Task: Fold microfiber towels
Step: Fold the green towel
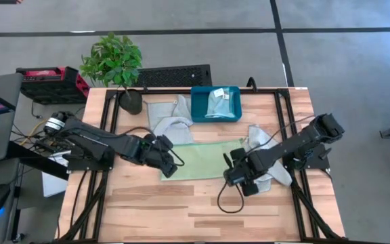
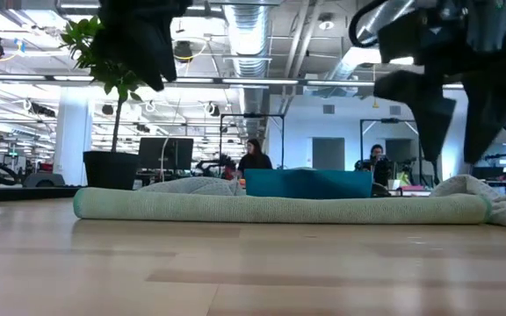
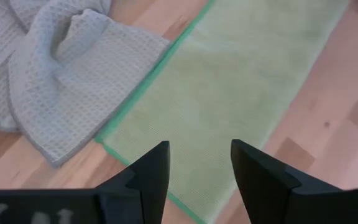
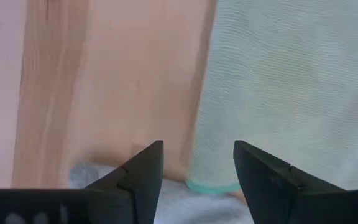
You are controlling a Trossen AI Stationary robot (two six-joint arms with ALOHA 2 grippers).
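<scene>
A light green towel [image 1: 202, 160] lies folded in a long flat strip across the middle of the table; it also shows in the low view [image 2: 279, 207]. My left gripper [image 3: 199, 163] is open above its left end [image 1: 170, 165]. My right gripper [image 4: 197, 163] is open above its right end [image 1: 234, 169]. A pale grey towel [image 1: 170, 120] lies crumpled behind the strip's left end. Another pale grey towel [image 1: 266, 152] lies crumpled under my right arm. A light blue towel [image 1: 217, 103] lies folded in the teal bin [image 1: 199, 110].
A potted plant [image 1: 117, 68] stands at the table's far left corner. The teal bin stands at the far edge, middle. The near half of the wooden table [image 1: 181, 210] is bare. People sit at desks in the room behind [image 2: 255, 156].
</scene>
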